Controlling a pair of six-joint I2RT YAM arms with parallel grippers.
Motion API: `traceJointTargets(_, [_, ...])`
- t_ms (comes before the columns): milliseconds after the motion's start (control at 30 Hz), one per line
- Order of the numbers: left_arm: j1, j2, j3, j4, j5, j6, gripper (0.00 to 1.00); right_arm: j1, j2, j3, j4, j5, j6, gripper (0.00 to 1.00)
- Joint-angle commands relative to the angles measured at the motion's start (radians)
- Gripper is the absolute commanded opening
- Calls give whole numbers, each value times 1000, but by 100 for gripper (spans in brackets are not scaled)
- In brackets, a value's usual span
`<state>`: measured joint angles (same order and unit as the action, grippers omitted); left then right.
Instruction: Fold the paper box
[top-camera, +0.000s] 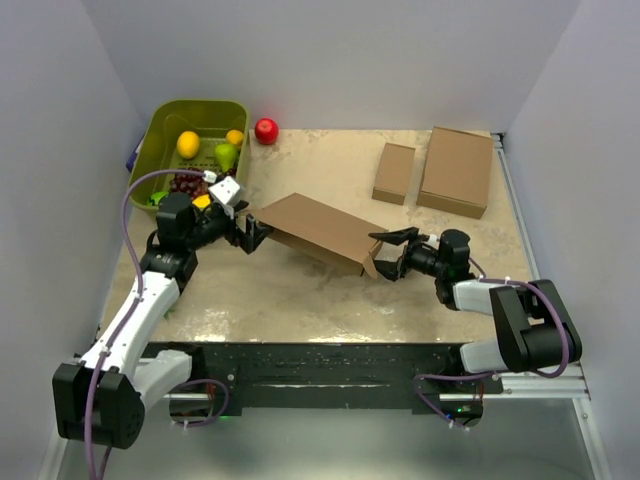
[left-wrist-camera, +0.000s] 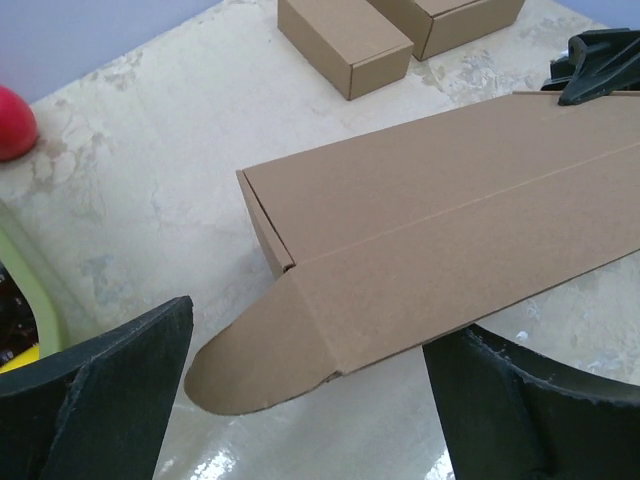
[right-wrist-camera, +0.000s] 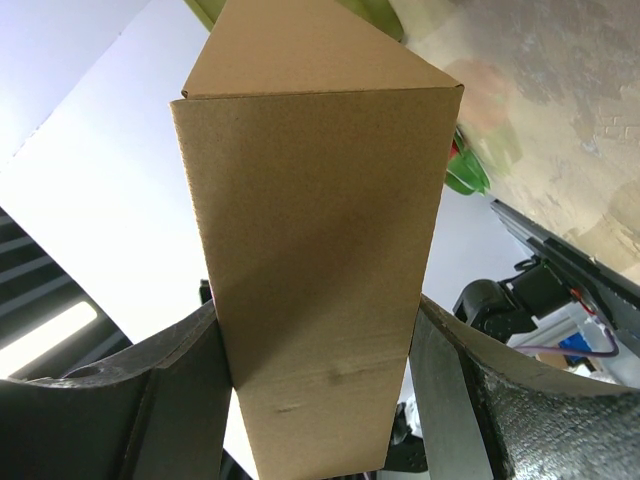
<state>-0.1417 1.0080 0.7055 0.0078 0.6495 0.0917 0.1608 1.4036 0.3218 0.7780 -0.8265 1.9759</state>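
Since the paper box is tipped at a slant over the middle of the table and held only at its right end, it could twist or slide out of the grip if you pull or turn too fast. The round flap at the left end sticks out loose (it is not tucked in yet). A clumsy squeeze there could bend it the wrong way or crush the thin card.

Your right pincer has its two fingers pressed on both sides of the box, holding it. That arm lies low and reaches in from the right. Your left pincer is spread wide, with one finger on each side of the flap, not touching it. That arm stretches up from the near left corner.
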Motion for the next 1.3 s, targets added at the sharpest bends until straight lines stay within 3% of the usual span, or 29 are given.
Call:
traceJointTargets(0, [-21, -6, 52, 18, -83, 71, 99, -4, -17, 48, 67, -40, 113, 0])
traceJointTargets(100, [-21, -8, 49, 20, -93, 63, 91, -3, -15, 48, 70, -40, 115, 0])
traceJointTargets(233, [-22, 7, 52, -6, -80, 48, 66, -4, -11, 51, 70, -42, 115, 0])
traceJointTargets(367, [-22, 23, 52, -6, -77, 40, 51, -3, -11, 46, 70, -39, 118, 0])
traceJointTargets(500, [-24, 56, 61, -6, -15, 14, 25, -4, -8, 42, 57, -36, 109, 0])
traceJointTargets(633, [-24, 81, 80, -6, 16, -10, 6, -3, -3, 33, 44, -30, 101, 0])
traceJointTargets(700, [-24, 92, 89, -6, 25, -21, 0, -4, -2, 26, 46, -26, 104, 6])
traceJointTargets(900, [-24, 156, 155, -133, 22, -26, 0, -4, 8, 40, 40, -19, 80, 29])
traceJointTargets(1033, [-24, 201, 212, -212, 15, -23, 0, -3, 11, 42, 30, -16, 66, 64])
traceJointTargets(1133, [-24, 222, 233, -235, 13, -24, 0, -4, 9, 34, 33, -11, 66, 79])
traceJointTargets(1267, [-24, 247, 247, -252, 12, -26, 0, -6, 8, 34, 38, -7, 54, 92])
